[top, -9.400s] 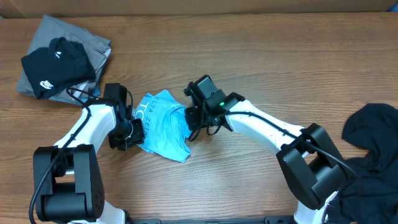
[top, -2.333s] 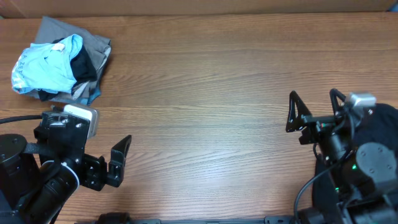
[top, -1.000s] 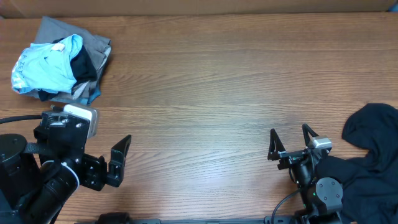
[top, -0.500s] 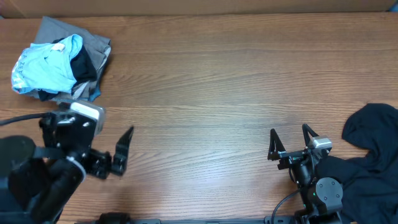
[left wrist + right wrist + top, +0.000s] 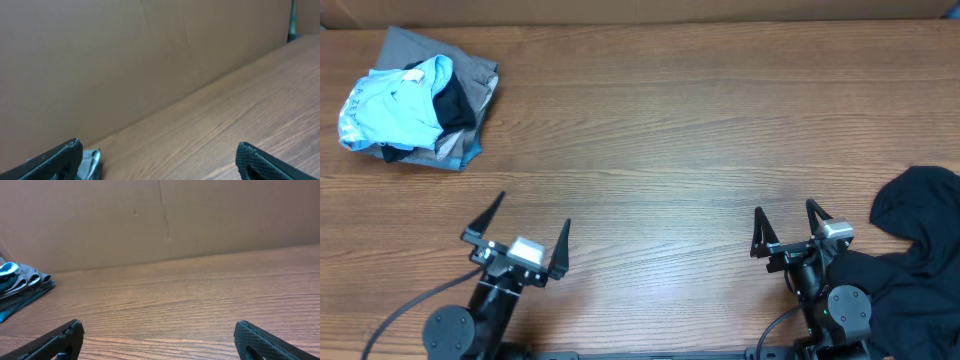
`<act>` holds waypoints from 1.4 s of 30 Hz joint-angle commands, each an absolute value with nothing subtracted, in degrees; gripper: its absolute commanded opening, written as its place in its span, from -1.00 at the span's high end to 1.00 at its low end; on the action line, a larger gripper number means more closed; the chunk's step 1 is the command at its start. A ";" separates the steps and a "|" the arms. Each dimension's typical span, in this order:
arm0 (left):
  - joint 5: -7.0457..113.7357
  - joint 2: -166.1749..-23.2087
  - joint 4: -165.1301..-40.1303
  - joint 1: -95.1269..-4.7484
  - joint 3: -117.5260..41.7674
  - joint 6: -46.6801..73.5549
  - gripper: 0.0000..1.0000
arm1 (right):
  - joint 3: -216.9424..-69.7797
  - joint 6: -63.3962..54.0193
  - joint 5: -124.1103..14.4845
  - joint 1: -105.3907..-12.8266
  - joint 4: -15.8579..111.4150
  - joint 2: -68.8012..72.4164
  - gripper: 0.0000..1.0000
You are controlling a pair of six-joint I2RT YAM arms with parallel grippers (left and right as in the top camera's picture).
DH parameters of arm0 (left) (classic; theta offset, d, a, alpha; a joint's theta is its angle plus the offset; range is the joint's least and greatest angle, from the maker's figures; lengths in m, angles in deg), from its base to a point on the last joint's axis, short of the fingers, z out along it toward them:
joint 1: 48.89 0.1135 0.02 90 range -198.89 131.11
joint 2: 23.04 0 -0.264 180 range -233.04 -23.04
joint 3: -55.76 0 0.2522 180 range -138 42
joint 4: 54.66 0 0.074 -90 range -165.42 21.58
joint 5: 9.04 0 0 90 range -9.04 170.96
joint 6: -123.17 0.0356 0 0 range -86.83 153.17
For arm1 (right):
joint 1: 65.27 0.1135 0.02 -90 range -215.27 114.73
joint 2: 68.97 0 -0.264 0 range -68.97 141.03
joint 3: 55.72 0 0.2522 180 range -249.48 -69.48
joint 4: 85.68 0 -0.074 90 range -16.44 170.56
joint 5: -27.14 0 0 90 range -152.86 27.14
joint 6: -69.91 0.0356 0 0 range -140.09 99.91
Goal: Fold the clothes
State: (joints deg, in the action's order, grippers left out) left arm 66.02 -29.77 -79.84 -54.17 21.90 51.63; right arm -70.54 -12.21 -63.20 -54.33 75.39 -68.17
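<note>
A stack of folded clothes (image 5: 415,100) lies at the table's far left corner: a light blue T-shirt (image 5: 390,108) on top of a black one and a grey one (image 5: 420,50). A crumpled black garment (image 5: 915,235) sits at the right edge. My left gripper (image 5: 517,234) is still moving, high over the front left, open and empty. My right gripper (image 5: 786,228) rests near the front right, open and empty, just left of the black garment. The right wrist view shows the stack (image 5: 20,285) far off at left; the left wrist view catches a grey edge (image 5: 90,160).
A brown cardboard wall (image 5: 160,220) runs along the table's far edge. The wooden table (image 5: 670,150) stretches between the two piles.
The left arm has risen and is still moving at the front edge, its fingers pointing toward the far side. The right arm has moved back to the front right.
</note>
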 commanded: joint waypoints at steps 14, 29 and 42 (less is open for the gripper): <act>63.53 -23.56 -71.19 -54.45 41.70 52.46 -1.00 | -69.93 -12.23 -63.15 -54.46 75.74 -68.67 -1.00; 63.53 -23.78 -71.19 -54.45 41.70 52.46 -1.00 | -69.93 -12.23 -63.15 -54.46 75.74 -68.67 -1.00; 63.53 -23.78 -71.19 -54.45 41.70 52.46 -0.99 | -69.93 -12.23 -63.15 -54.46 75.74 -68.67 -1.00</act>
